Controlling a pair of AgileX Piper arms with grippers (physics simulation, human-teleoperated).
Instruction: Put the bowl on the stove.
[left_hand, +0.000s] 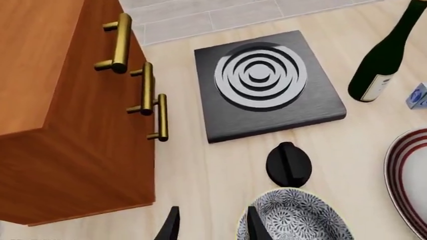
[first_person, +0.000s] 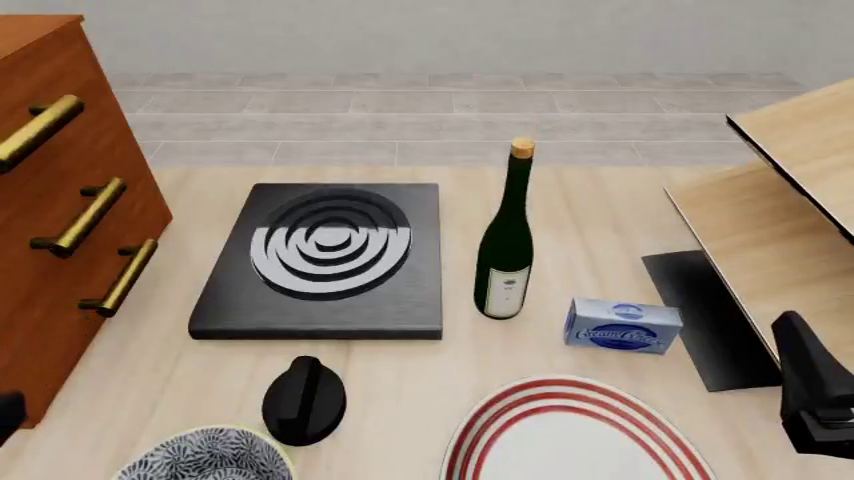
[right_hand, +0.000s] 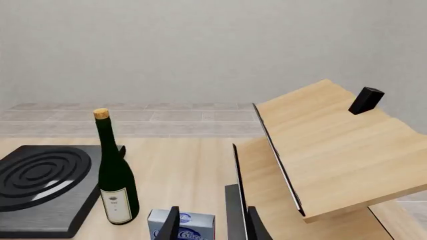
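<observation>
Reaching for the bowl at the table's near edge, the left gripper hangs with jaws apart, empty; straddle its rim, then carry past the knob to the stove.

From my remote seat I can't read a single word — the wine bottle carries a pale label with marks too small to make out, and the blue box shows a white script logo, blurred beyond reading.
</observation>
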